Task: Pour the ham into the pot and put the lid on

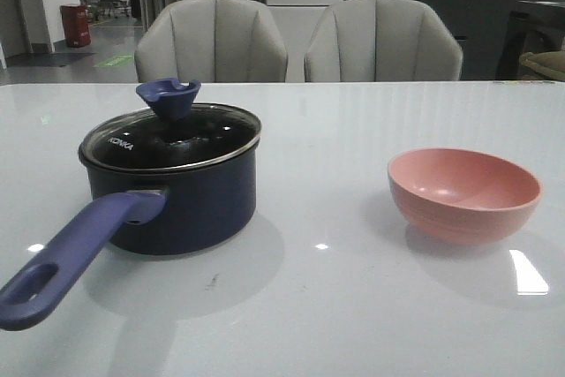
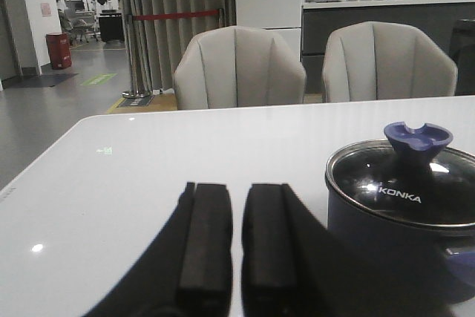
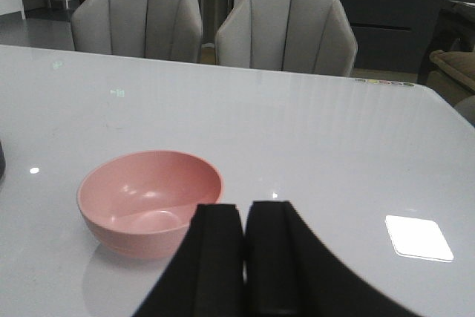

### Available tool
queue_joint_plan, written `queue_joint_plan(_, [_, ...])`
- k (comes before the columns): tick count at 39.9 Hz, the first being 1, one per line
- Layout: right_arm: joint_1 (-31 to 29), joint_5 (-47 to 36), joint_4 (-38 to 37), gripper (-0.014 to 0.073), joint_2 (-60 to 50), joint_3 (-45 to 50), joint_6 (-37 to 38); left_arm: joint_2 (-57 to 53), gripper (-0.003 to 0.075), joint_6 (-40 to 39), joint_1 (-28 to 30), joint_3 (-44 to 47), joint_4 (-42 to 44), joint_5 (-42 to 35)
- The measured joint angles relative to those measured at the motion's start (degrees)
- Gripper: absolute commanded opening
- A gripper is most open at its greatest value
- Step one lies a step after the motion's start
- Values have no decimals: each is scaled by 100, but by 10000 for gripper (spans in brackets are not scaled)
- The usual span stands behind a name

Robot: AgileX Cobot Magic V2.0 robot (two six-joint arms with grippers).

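The pot (image 1: 177, 192) sits at the left centre of the front view, on the white counter (image 1: 335, 306), with the lid (image 1: 172, 134) already seated on its rim and the knob (image 1: 168, 97) standing up above the glass. Its long handle (image 1: 75, 253) runs toward the lower left corner of that frame, so its long axis points down and left. The pink bowl (image 1: 463, 193) stands at the right centre, well apart from the pot, and we see no ham in it; through the dark glass we cannot tell what the pot holds. From how things lie, we judge the pouring and covering done, or nearly so.

In the left wrist view the left claw (image 2: 236, 257) fills the lower middle of the frame, its two dark fingers (image 2: 204, 246) drawn almost together with only a thin slit between, pinching nothing. The pot lies at the right edge of that frame, near the claw but not touching it.

In the right wrist view the right claw (image 3: 245, 257) is likewise pressed nearly together and empty, with the bowl (image 3: 148, 198) just beside it at the lower left.

We judge the left arm the nearer to pot and lid, the right arm the nearer to the bowl; any further move on the lid would fall to the left.
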Motion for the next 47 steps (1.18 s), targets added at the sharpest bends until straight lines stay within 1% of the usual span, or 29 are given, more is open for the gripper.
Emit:
queue_joint_plan(18, [-212, 0, -35, 160, -49, 10, 457, 0, 133, 0, 0, 0, 0, 0])
queue_joint_plan(47, [-212, 0, -48, 160, -49, 10, 464, 0, 133, 0, 0, 0, 0, 0])
